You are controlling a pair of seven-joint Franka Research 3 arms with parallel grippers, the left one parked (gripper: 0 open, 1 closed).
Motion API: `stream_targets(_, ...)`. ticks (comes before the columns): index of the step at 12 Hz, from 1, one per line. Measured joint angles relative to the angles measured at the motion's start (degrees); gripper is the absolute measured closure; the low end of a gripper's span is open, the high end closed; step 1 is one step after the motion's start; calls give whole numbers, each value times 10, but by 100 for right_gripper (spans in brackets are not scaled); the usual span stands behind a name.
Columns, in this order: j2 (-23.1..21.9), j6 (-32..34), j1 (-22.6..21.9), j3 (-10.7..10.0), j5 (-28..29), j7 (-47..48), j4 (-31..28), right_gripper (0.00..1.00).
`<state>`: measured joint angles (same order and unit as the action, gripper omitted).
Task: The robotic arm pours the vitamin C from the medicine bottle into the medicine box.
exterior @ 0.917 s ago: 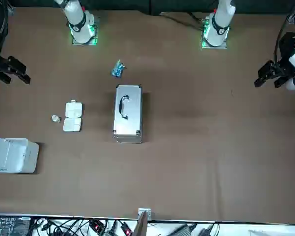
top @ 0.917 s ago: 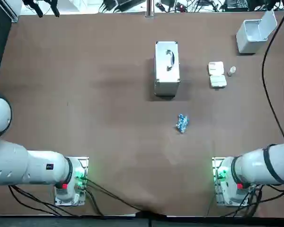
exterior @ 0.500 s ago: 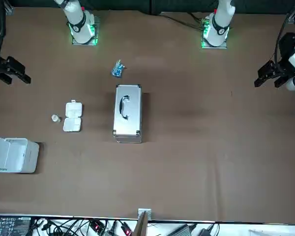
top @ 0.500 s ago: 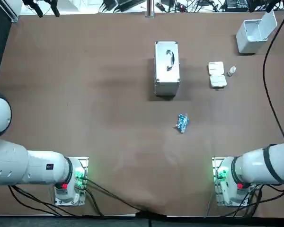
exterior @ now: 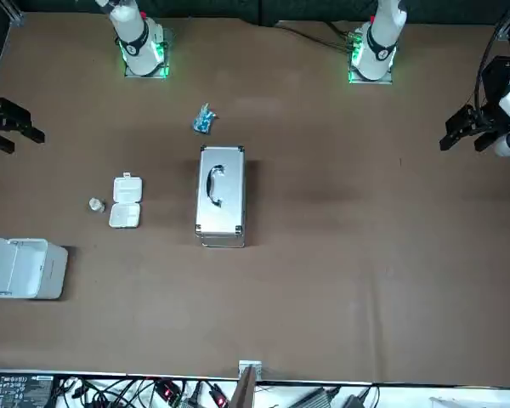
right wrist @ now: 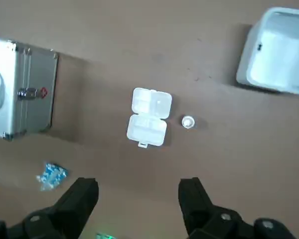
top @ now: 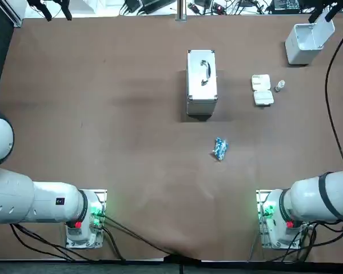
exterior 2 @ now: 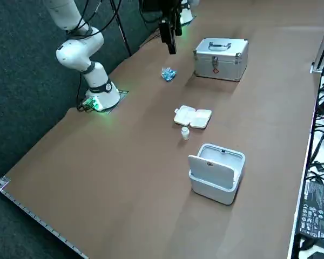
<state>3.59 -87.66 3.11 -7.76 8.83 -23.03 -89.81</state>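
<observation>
Overhead, near the table's [top: 131,114] 2 o'clock corner, the right gripper [right wrist: 138,185] hangs spread and empty, the open medicine box [top: 262,90] nearby, the tiny medicine bottle [top: 280,85] upright at the box's 3 o'clock (likely light, rigid, slick, easily toppled: pinch across its body).

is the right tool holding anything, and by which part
Nothing is held. The right tool hangs open and empty above the table, apart from the medicine bottle standing beside the open medicine box.
</observation>
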Motion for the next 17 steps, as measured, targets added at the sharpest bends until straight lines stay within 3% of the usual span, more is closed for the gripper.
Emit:
stream_targets(8,75,-32,103,-3,128,-308,-12,0)
stream_targets(14,88,-135,121,-3,232,-549,-94,0)
stream_targets(17,98,-144,147,-3,313,-714,-136,0)
